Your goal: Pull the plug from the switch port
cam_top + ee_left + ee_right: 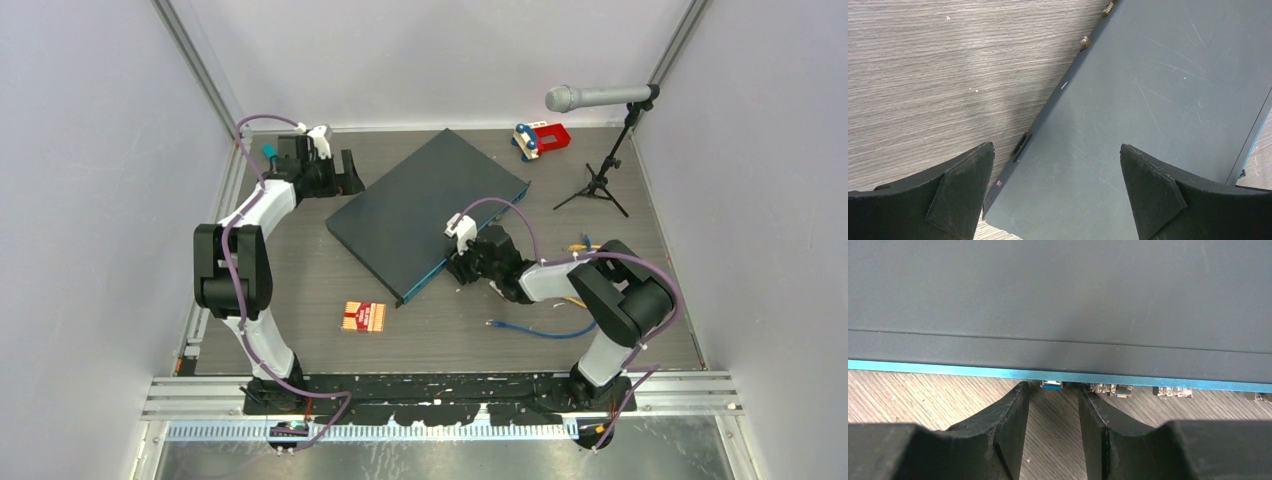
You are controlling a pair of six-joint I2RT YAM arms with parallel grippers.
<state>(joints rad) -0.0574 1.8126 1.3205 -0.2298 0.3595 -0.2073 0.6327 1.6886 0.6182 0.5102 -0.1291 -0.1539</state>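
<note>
The wood-grain table (300, 290) carries the switch (425, 210), which lies diagonally at its middle with the teal front edge facing the right arm. The left gripper (1055, 150) hangs over the switch's left edge, fingers spread wide and empty. The right gripper (1052, 392) meets the teal edge, fingers partly apart astride a small blue plug (1051, 385), seemingly not pinching it.

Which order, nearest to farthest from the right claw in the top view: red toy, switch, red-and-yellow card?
From the right claw:
1. switch, front edge at the claw tips.
2. red-and-yellow card, to the left, toward the bases.
3. red toy, far back, on the right.
</note>
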